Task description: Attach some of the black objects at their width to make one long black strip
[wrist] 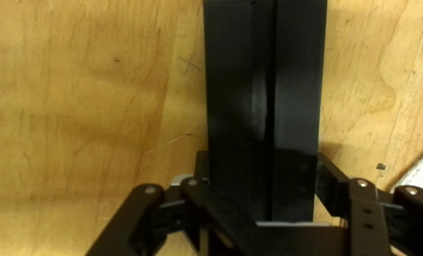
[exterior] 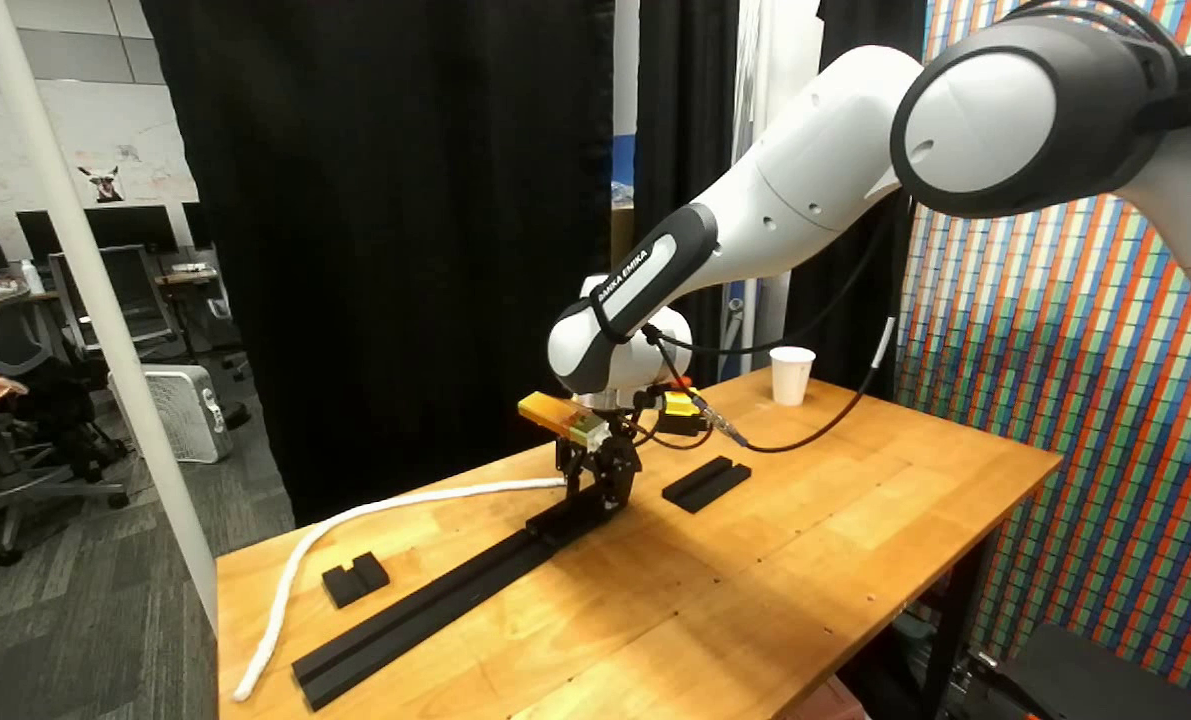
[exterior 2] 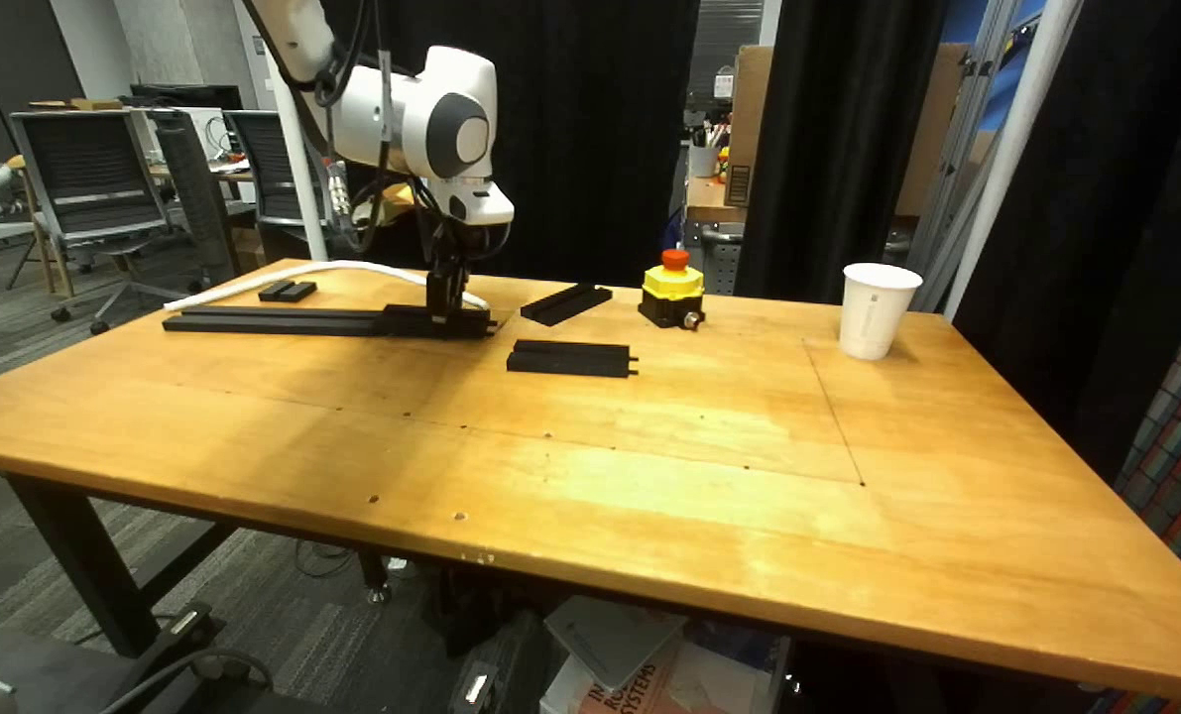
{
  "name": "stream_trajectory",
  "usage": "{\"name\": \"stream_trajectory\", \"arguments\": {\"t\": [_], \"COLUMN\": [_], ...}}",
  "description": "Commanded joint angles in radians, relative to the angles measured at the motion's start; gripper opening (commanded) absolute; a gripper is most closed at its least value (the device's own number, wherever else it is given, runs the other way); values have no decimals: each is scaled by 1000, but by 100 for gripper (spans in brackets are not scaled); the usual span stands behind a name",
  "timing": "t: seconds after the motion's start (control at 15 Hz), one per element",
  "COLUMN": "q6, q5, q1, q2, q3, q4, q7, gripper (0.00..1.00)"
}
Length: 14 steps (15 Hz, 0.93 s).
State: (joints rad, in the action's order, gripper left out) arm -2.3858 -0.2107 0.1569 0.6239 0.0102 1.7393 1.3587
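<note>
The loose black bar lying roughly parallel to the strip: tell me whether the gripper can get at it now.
Probably not: the gripper is clamped on another black bar at the end of the strip. Nothing lies on the loose bar, so it looks reachable once the gripper lets go.

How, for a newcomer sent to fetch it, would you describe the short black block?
On the table, go to the end away from the cup. There the block lies between the white cord and the long black strip, touching neither. It is grooved like the loose bars, but plainly shorter.
</note>
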Motion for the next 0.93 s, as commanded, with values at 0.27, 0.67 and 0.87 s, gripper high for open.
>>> {"name": "stream_trajectory", "arguments": {"t": [0.27, 0.67, 0.87], "q6": [15, 36, 40], "q5": [-18, -19, -16], "q1": [-2, -5, -4], "q2": [-22, -2, 3], "q3": [-1, -5, -7], "q4": [6, -20, -30], "q7": [5, 24, 29], "gripper": [46, 46, 46]}}
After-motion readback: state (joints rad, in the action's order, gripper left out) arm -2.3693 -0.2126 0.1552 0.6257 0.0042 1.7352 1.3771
